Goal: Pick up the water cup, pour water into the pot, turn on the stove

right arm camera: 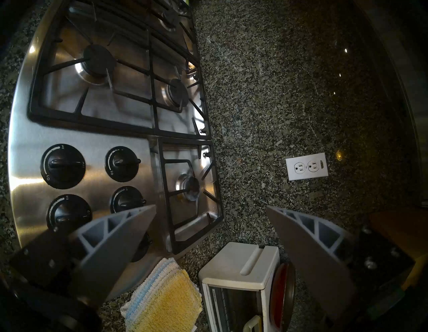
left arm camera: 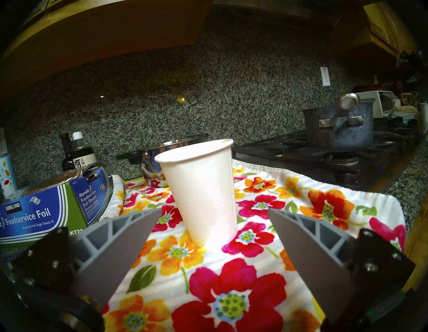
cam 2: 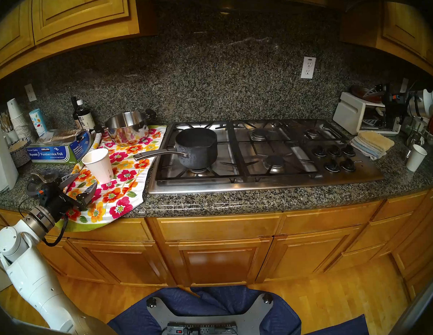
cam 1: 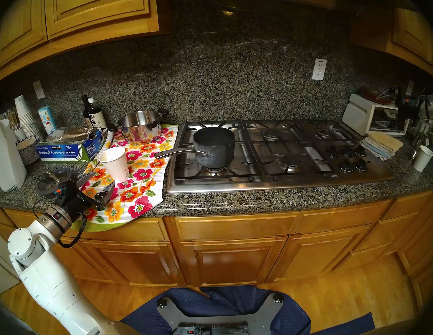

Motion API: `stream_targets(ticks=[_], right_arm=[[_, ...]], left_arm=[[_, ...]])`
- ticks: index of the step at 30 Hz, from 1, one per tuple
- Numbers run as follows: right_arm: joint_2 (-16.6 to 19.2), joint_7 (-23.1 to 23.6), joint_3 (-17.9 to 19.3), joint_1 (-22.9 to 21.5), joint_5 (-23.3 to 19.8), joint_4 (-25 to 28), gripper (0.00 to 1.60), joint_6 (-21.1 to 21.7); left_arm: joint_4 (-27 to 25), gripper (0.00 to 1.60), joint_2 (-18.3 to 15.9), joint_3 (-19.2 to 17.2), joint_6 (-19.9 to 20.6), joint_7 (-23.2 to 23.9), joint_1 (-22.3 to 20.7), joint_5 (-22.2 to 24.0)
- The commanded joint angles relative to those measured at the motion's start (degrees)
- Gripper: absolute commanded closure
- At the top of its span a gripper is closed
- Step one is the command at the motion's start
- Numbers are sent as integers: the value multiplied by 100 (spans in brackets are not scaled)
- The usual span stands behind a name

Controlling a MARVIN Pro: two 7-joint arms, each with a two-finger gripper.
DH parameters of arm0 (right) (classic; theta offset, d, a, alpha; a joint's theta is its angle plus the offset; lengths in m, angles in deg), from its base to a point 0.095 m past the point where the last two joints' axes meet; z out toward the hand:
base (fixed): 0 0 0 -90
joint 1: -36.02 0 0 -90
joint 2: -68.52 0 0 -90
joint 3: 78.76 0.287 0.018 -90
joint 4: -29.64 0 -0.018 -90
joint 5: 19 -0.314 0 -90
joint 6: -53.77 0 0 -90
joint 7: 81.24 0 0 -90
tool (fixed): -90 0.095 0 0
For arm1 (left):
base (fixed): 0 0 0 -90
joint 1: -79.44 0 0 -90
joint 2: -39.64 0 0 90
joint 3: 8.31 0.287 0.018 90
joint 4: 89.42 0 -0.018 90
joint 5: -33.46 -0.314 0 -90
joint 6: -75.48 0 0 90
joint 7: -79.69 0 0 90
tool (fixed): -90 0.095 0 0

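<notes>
While the plain white tapered paper cup (cam 1: 115,163) stands untouched on the floral towel (cam 1: 136,182), the left gripper (cam 1: 100,183) hovers just short of it, jaws apart — pickup step. Next it'd need to slide forward and squeeze gently — paper crushes.

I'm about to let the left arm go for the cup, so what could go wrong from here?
1. The water cup is light, tapered paper standing on a soft floral towel; a nudge from the open left hand might tip it.
2. Squeezing hard could crush it and spill.
3. The pot points its long handle toward the cup, so a low carry might strike it.
</notes>
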State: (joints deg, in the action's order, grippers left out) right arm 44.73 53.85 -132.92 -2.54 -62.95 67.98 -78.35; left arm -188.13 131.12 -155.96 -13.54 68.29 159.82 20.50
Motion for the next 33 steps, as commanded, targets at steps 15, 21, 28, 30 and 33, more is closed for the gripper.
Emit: stream_targets(ticks=[15,21,28,30,33], right_arm=[[-43,-53,97,-128,-48,-38,0,-14],[-43,-52,98,-127,-49,-39,0,-15],[-43,-52,99,-127,-49,-39,0,-16],[-43,-53,99,-127,-49,-39,0,-16],[-43,-53,99,-127,-49,-39,0,-16]], left_arm=[[413,0,-390,-93,427,205,-545,372],[435,0,-385,-8,486,149,-667,304],[461,0,-344,89,421,60,-714,238],[491,0,-341,109,407,24,-718,224],[537,0,-345,138,392,-30,-725,214]])
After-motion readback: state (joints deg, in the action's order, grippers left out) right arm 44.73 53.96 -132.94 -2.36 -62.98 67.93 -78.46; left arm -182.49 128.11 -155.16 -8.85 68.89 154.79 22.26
